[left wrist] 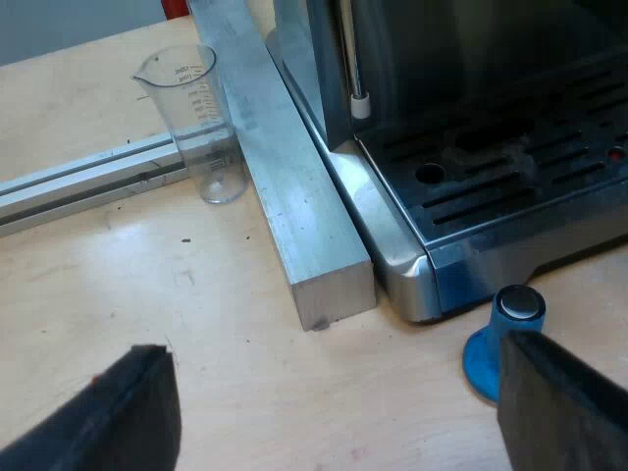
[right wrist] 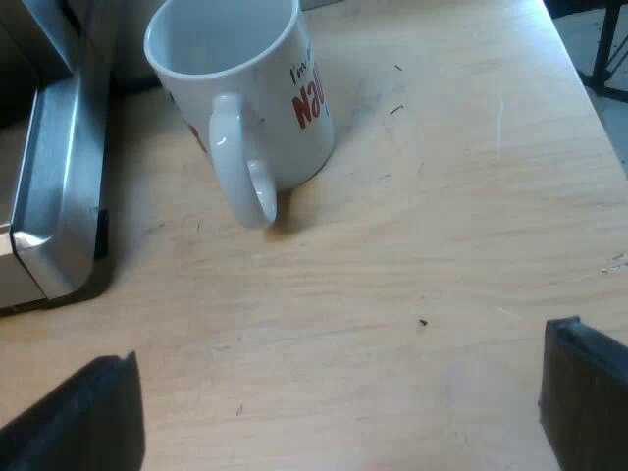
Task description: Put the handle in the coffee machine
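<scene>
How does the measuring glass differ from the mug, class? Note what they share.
The measuring glass is clear with scale marks and a spout; the mug is opaque white with red lettering. The mug has a loop handle; the measuring glass has none. Both stand upright, apparently empty, on the wooden table.

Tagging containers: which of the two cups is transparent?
The measuring glass, clear with printed graduations and a spout; the mug is opaque white with red lettering.

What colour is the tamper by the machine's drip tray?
The tamper is blue; clearest in the left wrist view.
</scene>
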